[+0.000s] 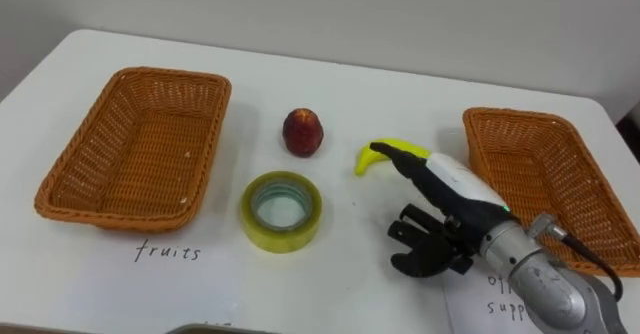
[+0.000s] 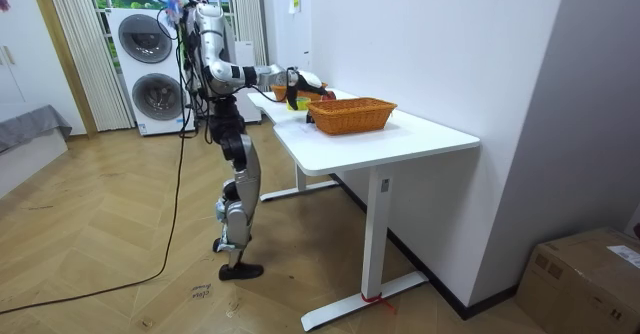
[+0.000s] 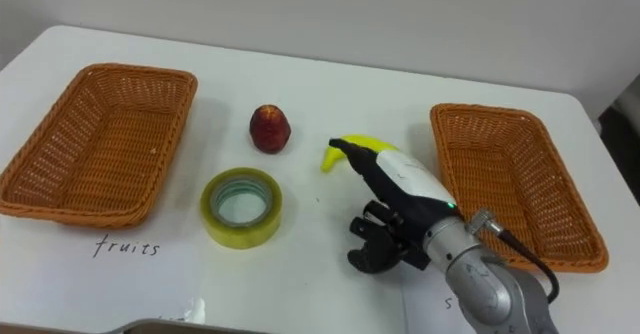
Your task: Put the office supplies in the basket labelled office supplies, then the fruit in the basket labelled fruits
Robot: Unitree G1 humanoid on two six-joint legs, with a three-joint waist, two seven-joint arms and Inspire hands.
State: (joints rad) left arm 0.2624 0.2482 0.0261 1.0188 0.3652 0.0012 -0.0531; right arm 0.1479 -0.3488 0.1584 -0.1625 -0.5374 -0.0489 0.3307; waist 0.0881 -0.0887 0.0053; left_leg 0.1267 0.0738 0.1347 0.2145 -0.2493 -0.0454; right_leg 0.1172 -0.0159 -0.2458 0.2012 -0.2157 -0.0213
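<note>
A yellow banana (image 1: pixel 392 149) lies mid-table, its right end hidden behind my right hand (image 1: pixel 455 186). That hand hovers just right of it, fingers curled under with nothing seen in them, and a dark fingertip reaches over the banana's near end. A red apple (image 1: pixel 302 132) stands left of the banana. In front of the apple a roll of yellow tape (image 1: pixel 282 211) lies flat. One wicker basket (image 1: pixel 60 189) sits at the left with a handwritten label before it. A second wicker basket (image 1: pixel 480 154) sits at the right. Neither basket holds anything.
A handwritten paper label (image 1: pixel 505 299) lies under my right wrist near the table's front edge. The white table (image 2: pixel 400 139) stands against a wall, and I stand at its long front side. Washing machines (image 2: pixel 150 69) are behind me.
</note>
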